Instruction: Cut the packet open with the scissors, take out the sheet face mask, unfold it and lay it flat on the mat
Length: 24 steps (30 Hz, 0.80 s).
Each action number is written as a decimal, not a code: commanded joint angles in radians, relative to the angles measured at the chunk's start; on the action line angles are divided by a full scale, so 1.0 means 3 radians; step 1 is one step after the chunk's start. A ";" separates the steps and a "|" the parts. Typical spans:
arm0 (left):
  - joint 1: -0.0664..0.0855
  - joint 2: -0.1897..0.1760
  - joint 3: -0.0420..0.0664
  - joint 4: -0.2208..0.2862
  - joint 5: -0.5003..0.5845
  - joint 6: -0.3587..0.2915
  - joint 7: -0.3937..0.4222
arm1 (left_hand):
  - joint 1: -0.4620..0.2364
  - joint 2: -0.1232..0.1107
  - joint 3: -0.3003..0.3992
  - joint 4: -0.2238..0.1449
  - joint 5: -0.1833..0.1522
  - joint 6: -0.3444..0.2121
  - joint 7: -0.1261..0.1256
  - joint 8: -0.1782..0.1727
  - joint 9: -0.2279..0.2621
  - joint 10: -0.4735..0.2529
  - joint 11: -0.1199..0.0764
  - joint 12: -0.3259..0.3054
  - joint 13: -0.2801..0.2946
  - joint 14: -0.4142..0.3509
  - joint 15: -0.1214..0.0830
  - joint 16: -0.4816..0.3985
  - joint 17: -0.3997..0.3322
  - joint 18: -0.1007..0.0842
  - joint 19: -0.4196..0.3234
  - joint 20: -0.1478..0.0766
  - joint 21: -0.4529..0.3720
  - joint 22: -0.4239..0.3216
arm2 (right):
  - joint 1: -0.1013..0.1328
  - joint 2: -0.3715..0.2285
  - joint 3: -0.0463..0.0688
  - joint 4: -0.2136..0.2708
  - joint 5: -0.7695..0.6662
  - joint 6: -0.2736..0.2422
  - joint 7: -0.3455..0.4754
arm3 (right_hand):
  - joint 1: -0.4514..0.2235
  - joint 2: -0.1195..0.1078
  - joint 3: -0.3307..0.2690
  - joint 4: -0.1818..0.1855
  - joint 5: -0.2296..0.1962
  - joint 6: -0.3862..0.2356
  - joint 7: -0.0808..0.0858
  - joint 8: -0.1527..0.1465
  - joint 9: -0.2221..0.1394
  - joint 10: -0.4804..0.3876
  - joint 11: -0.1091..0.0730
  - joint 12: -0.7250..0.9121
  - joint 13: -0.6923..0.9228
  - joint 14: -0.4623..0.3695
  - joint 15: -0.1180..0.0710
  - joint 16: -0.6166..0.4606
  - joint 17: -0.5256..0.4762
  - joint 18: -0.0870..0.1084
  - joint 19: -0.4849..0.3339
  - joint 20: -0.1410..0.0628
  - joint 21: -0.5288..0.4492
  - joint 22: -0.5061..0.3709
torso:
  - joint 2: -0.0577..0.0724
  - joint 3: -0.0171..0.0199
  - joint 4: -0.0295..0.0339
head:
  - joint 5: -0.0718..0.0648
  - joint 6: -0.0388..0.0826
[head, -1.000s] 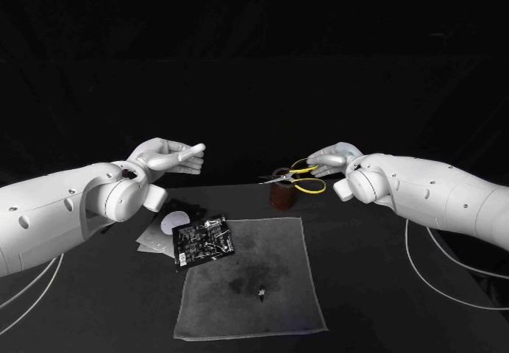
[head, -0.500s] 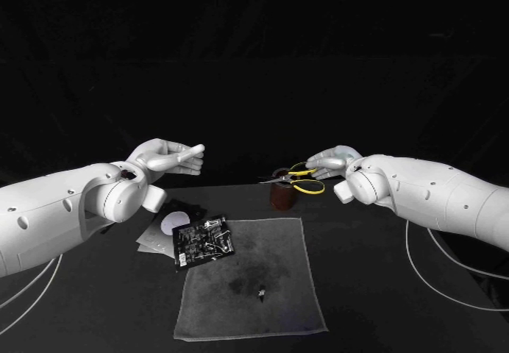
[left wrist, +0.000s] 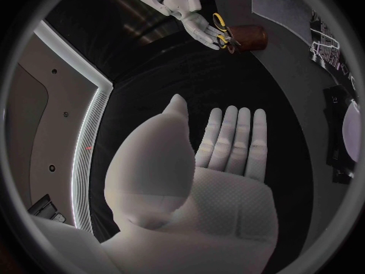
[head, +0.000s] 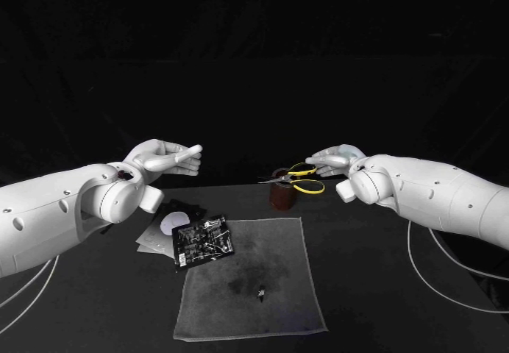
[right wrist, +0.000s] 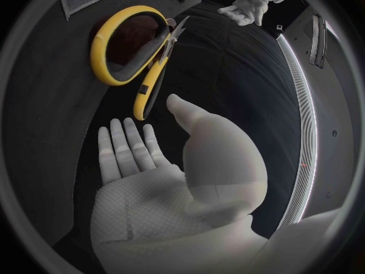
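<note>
Resting tilted at the mouth of a small brown cylindrical holder (head: 282, 197), the yellow-handled metal scissors (head: 295, 177) are seen at the far side of the black table (head: 371, 287), behind the grey cloth mat (head: 281, 257). The silver right hand (head: 331, 159) is held just beside the handles, fingers straight and thumb raised, with nothing gripped. Whether a fingertip touches the yellow loops cannot be told. The silver left hand (head: 168, 157) is raised well clear of the table, flat with fingers straight, and nothing is held in it.

The glossy black rectangular foil packet (head: 201, 241) with white print lies flat across the mat's left edge, and no cut can be made out in it. The scissors are judged rigid and light, with smooth plastic loops that could slip. They are best taken through or around the loops, away from the pointed blades. The packet is judged thin, limp and slick, so it is best pinched at a corner and held taut for cutting. The mat looks soft, matte and slightly mottled.
</note>
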 commanded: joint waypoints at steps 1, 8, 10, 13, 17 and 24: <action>0.0001 -0.0012 0.0003 0.0015 0.0010 0.0068 0.0054 | 0.0006 0.0006 0.0018 0.0001 0.0005 -0.0002 0.0059 -0.0004 -0.0006 -0.0012 0.0008 -0.0014 -0.0003 -0.0013 0.0003 0.0013 -0.0004 0.0019 -0.0003 -0.0003 -0.0003 -0.0004 | 0.0001 -0.0028 0.0002 0.0012 0.0080 -0.0114 0.0137 | -0.0023 -0.0015 -0.0083 0.0040 0.0001 -0.0036 0.0509 0.0054 0.0012 -0.0038 0.0009 0.0042 0.0008 -0.0041 0.0000 0.0051 0.0017 -0.0027 -0.0011 0.0004 -0.0011 -0.0002 | -0.0002 -0.0001 0.0000 | -0.0005 0.0000; -0.0003 -0.0063 0.0001 0.0022 -0.0055 0.0176 0.0131 | 0.0070 -0.0067 0.0007 -0.0001 0.0006 -0.0022 0.0028 -0.0010 -0.0025 -0.0026 -0.0008 -0.0017 -0.0003 0.0005 -0.0006 0.0038 -0.0012 0.0025 0.0009 -0.0005 -0.0002 -0.0006 | 0.0002 -0.0140 0.0002 0.0068 0.0326 -0.0427 0.0562 | 0.0040 0.0054 -0.0289 0.0152 0.0002 0.0029 0.0503 0.0247 0.0022 -0.0008 -0.0004 0.0247 0.0041 -0.0109 -0.0012 0.0252 0.0075 -0.0013 0.0069 0.0002 0.0021 0.0019 | -0.0004 -0.0001 -0.0002 | -0.0004 0.0004; -0.0006 -0.0095 0.0000 0.0043 -0.0100 0.0228 0.0157 | 0.0172 -0.0093 0.0026 -0.0005 0.0005 -0.0030 -0.0025 -0.0004 -0.0038 -0.0017 -0.0035 -0.0016 -0.0001 0.0039 -0.0027 0.0056 -0.0021 0.0044 0.0052 -0.0010 0.0017 0.0000 | 0.0004 -0.0202 0.0002 0.0128 0.0465 -0.0568 0.0812 | 0.0153 0.0130 -0.0271 0.0129 0.0004 0.0248 0.0500 0.0310 -0.0010 0.0143 -0.0030 0.0379 0.0067 -0.0066 -0.0038 0.0358 0.0101 0.0006 0.0155 0.0000 0.0057 0.0036 | -0.0008 -0.0003 -0.0003 | 0.0007 0.0000; -0.0014 -0.0148 -0.0001 0.0088 -0.0154 0.0261 0.0195 | 0.0283 -0.0087 0.0072 -0.0020 0.0005 -0.0012 -0.0064 0.0012 -0.0044 0.0011 -0.0054 -0.0010 0.0001 0.0102 -0.0047 0.0071 -0.0024 0.0062 0.0101 -0.0015 0.0041 0.0009 | 0.0012 -0.0314 0.0004 0.0269 0.0572 -0.0664 0.1096 | 0.0327 0.0228 -0.0151 0.0032 0.0017 0.0636 0.0459 0.0227 -0.0181 0.0400 -0.0097 0.0504 0.0056 0.0179 -0.0119 0.0555 0.0125 0.0100 0.0596 -0.0007 0.0243 0.0119 | -0.0009 -0.0004 0.0000 | 0.0023 -0.0006; -0.0050 -0.0247 -0.0003 0.0178 -0.0212 0.0295 0.0271 | 0.0568 -0.0075 0.0230 -0.0032 0.0007 0.0060 -0.0146 0.0045 -0.0068 0.0138 -0.0117 -0.0020 0.0001 0.0461 -0.0147 0.0158 0.0018 0.0082 0.0526 -0.0143 0.0289 0.0113 | 0.0024 -0.0566 0.0014 0.0683 0.0543 -0.0680 0.1407 | 0.0438 0.0262 0.0437 -0.0177 -0.0006 0.1277 0.0336 -0.0184 -0.0582 0.0807 -0.0231 0.0389 -0.0039 0.0782 -0.0298 0.0655 0.0025 0.0249 0.1071 -0.0033 0.0490 0.0207 | -0.0012 -0.0005 0.0006 | 0.0016 -0.0019; -0.0185 -0.0396 -0.0003 0.0331 -0.0411 0.0242 0.0381 | 0.0713 -0.0115 0.0327 -0.0031 0.0007 0.0132 -0.0161 0.0046 -0.0116 0.0368 -0.0208 -0.0048 0.0007 0.0943 -0.0295 0.0299 0.0140 0.0077 0.0933 -0.0352 0.0609 0.0269 | 0.0030 -0.1022 0.0025 0.1563 0.0129 -0.0577 0.1563 | 0.0579 0.0362 0.0528 -0.0424 0.0005 0.1628 0.0205 -0.0310 -0.0690 0.1426 -0.0413 0.0341 -0.0019 0.1473 -0.0512 0.0661 -0.0041 0.0241 0.1394 -0.0258 0.0963 0.0472 | -0.0014 -0.0008 0.0010 | 0.0109 -0.0075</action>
